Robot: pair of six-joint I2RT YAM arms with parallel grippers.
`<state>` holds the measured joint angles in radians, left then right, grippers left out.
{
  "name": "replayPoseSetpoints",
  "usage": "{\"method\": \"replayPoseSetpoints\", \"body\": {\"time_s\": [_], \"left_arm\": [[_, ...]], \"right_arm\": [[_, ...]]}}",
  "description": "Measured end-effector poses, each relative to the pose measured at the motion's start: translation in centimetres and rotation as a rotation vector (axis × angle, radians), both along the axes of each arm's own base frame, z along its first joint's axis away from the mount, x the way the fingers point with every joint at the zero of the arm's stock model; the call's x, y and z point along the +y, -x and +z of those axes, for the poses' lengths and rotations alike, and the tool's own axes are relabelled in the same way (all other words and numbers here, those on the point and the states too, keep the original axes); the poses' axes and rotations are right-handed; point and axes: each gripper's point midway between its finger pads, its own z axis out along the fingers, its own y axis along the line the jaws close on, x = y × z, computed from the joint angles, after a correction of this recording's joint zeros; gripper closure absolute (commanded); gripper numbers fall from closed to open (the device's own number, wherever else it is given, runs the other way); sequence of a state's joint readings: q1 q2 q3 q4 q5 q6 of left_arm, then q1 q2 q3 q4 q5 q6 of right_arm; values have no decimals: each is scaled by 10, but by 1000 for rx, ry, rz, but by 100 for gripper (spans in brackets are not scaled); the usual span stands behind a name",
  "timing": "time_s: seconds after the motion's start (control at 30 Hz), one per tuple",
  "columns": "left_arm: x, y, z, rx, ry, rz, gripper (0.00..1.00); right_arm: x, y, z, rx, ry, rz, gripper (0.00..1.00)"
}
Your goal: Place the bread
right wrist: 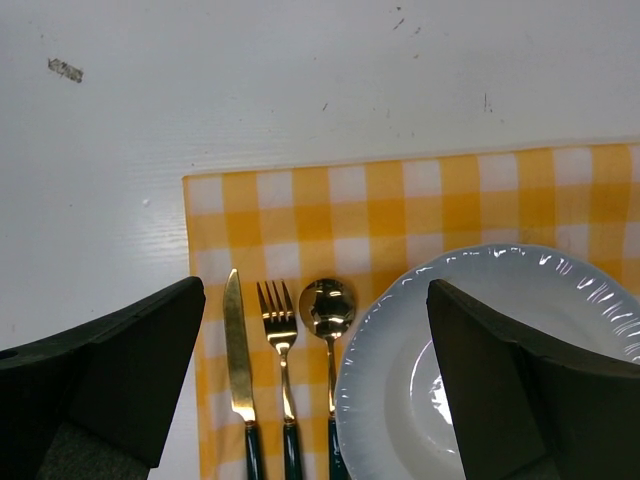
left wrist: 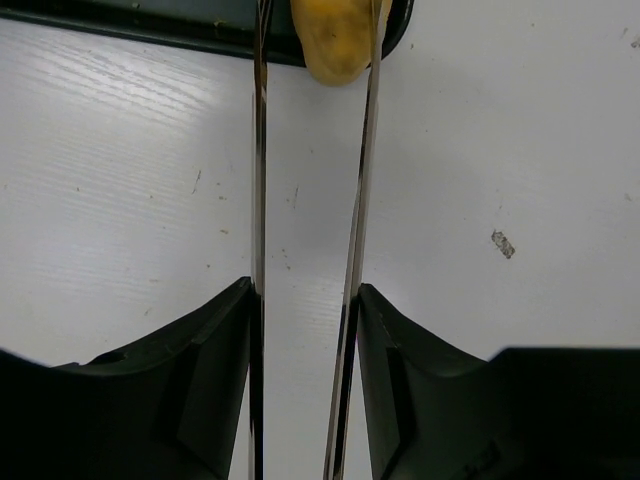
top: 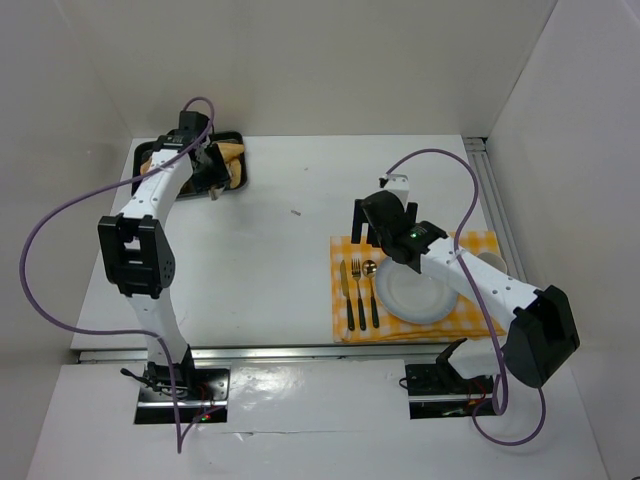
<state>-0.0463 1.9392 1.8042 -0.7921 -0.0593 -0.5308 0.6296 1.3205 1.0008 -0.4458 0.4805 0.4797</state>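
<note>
1. Reaching toward the far left corner of the surface point(top: 260, 270), the left pincer point(left wrist: 305, 300) holds a pair of metal tongs point(left wrist: 258, 180), with one thin blade lying against the inner face of each finger.
2. The tongs' blades run forward from the pincer to a dark tray point(left wrist: 120, 22) in that corner.
3. The bread point(left wrist: 338, 40), yellow and rounded, lies at the tray's rim between the two blades. Its end shows past the rim over the white surface.
4. The bread is close against the right blade and apart from the left one. Whether the tongs press on it cannot be told.
5. The right pincer point(right wrist: 315, 288) hangs wide open over a yellow checked placemat point(right wrist: 400, 200) near the surface's right edge, holding nothing.
6. A white plate point(right wrist: 520, 290) sits on the placemat, bare.
7. A knife point(right wrist: 236, 340), a fork point(right wrist: 277, 330) and a spoon point(right wrist: 327, 310) lie side by side just left of the plate.
</note>
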Motion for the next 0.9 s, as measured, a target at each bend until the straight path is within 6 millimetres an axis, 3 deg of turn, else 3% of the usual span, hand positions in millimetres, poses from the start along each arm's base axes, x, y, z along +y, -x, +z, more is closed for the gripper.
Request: {"method": "replayPoseSetpoints", "body": {"time_s": [0.2, 0.27, 0.37, 0.5, 0.6, 0.7, 0.77, 0.9], "left_arm": [[-1, -2, -23, 53, 13, 0, 46], [-3, -2, -26, 61, 26, 4, 60], [-7, -3, -26, 59, 47, 2, 73], [-9, -3, -22, 50, 58, -6, 81], [-9, 0, -10, 32, 59, -7, 87], [-8, 8, 16, -13, 58, -8, 93], [-7, 17, 39, -61, 55, -12, 99], [-5, 41, 89, -167, 40, -40, 100]], "right_arm": [[1, 0, -1, 5, -1, 2, 1], [1, 0, -2, 5, -1, 1, 1], [1, 0, -2, 6, -1, 0, 1], [1, 0, -2, 6, -4, -2, 1], [1, 0, -2, 6, -4, -2, 1], [1, 0, 0, 5, -7, -3, 1], [2, -1, 2, 0, -10, -4, 1], [3, -3, 8, -9, -17, -4, 1]]}}
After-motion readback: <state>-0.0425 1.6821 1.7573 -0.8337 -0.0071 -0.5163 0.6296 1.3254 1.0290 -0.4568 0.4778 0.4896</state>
